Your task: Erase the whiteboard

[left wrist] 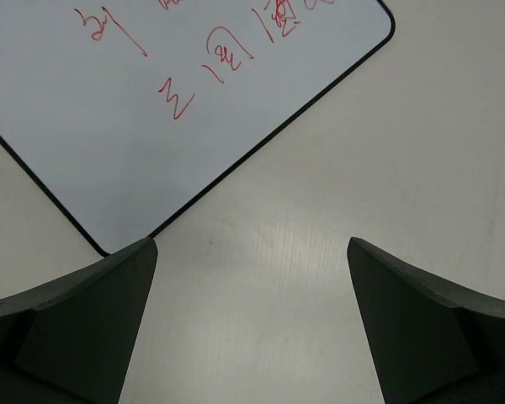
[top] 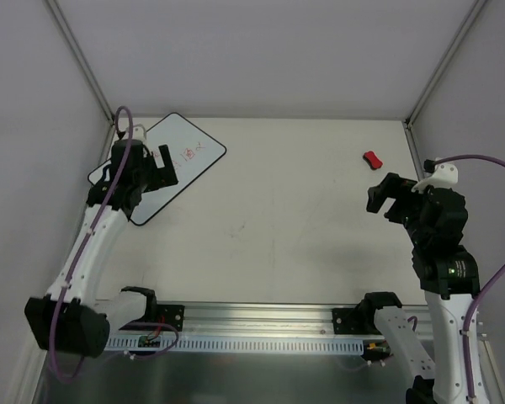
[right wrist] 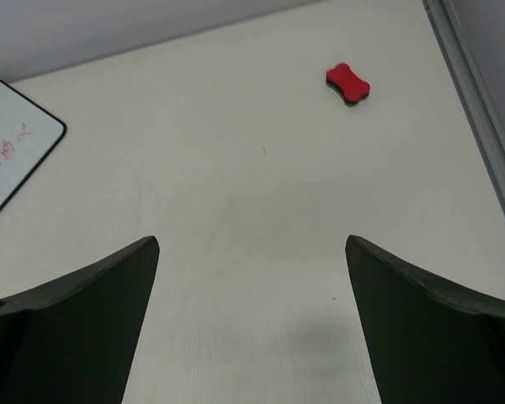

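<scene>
The whiteboard (top: 185, 156) lies flat at the far left of the table, turned at an angle, white with a thin black border and red handwriting. The left wrist view shows its near corner and the marks (left wrist: 177, 99); the right wrist view catches one corner of the whiteboard (right wrist: 13, 143). My left gripper (top: 156, 172) hovers over the board's near part, open and empty (left wrist: 252, 244). A small red eraser (top: 371, 159) lies at the far right, also seen as the eraser (right wrist: 348, 84). My right gripper (top: 387, 195) stands open short of it, with bare table between its fingertips (right wrist: 252, 242).
Grey walls and metal frame posts (top: 429, 93) bound the table at the back and sides. A frame rail (right wrist: 475, 118) runs along the table's right edge, close to the eraser. The arms' mounting rail (top: 261, 324) spans the near edge.
</scene>
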`<action>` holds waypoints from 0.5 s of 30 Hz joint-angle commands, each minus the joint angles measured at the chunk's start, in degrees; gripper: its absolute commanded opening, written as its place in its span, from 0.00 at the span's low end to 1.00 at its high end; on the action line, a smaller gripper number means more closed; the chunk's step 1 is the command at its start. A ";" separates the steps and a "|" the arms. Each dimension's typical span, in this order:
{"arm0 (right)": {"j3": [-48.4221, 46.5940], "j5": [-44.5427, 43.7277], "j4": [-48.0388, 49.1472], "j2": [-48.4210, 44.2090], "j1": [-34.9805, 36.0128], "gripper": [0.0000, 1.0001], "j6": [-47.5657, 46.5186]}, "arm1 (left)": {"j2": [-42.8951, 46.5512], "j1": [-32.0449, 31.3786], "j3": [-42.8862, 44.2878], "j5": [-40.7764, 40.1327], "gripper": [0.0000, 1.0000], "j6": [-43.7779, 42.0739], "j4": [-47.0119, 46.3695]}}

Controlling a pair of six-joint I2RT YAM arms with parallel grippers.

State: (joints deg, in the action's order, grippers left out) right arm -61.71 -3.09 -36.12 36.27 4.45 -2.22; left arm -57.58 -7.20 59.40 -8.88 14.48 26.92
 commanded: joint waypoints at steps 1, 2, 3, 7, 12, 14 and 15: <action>1.86 -3.67 -0.36 -1.64 0.39 0.99 2.04 | -11.00 -0.53 5.81 5.19 0.99 2.83 0.15; 2.47 -3.59 -0.36 -1.73 0.39 0.99 1.87 | -13.93 -0.45 7.21 5.54 0.99 3.18 0.15; 3.52 -3.41 -0.36 -1.90 0.39 0.99 1.61 | -16.66 -0.53 9.92 6.15 0.99 3.62 -0.02; 6.42 -2.89 -0.62 -2.08 0.39 0.99 2.04 | -32.98 -0.53 17.40 7.39 0.99 4.41 -0.29; 8.71 0.97 -0.88 -2.17 0.39 0.99 5.55 | -46.20 -0.62 26.10 10.29 0.89 6.17 -0.37; 9.50 1.86 -0.80 -2.17 0.30 0.99 6.52 | -50.60 -0.71 27.52 10.21 0.86 6.87 -0.37; 9.68 2.47 -0.88 -2.17 0.39 0.99 6.79 | -51.74 -1.06 28.66 9.94 0.83 7.14 -0.46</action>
State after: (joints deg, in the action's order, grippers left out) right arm -52.58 -3.11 -37.78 34.39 4.49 1.78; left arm -106.96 -7.25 84.29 -0.75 19.25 25.91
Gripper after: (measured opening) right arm 0.991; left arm 0.856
